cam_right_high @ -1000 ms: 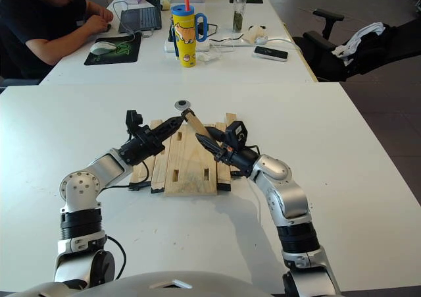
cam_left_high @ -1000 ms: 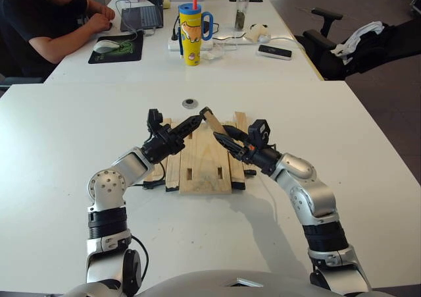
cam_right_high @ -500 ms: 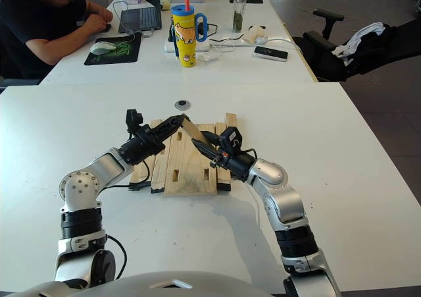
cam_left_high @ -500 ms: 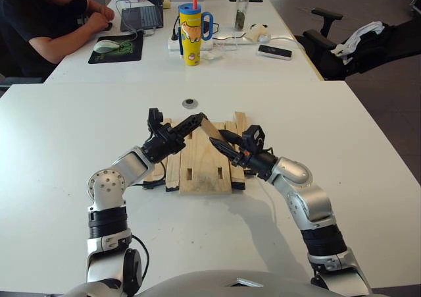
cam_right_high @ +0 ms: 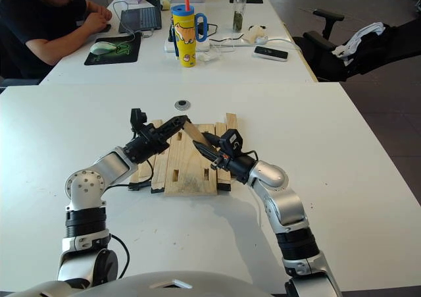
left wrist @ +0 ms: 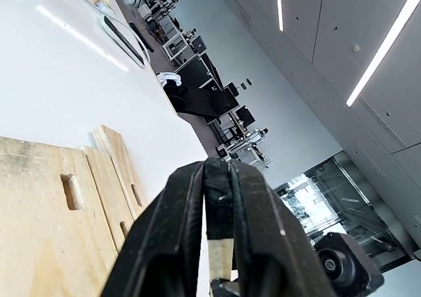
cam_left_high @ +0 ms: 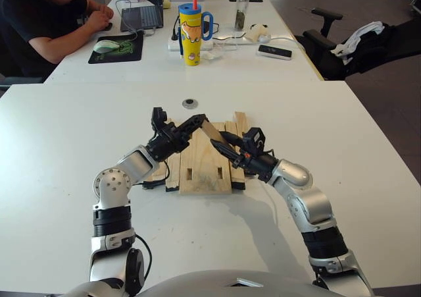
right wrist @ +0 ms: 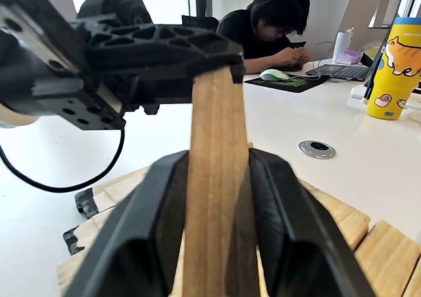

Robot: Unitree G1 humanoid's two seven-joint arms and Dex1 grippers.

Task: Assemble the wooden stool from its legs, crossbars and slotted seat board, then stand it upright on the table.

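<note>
- One wooden stool bar hangs tilted just above the slotted seat board, which lies flat on the table.
- Left gripper clamps its upper end; right gripper clamps lower down.
- Likely risk: opposing pulls could twist the bar loose or jam it askew in a slot.

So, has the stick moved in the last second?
Yes. The stick has dropped at its top end, away from the grommet, nearer the seat board.
</note>
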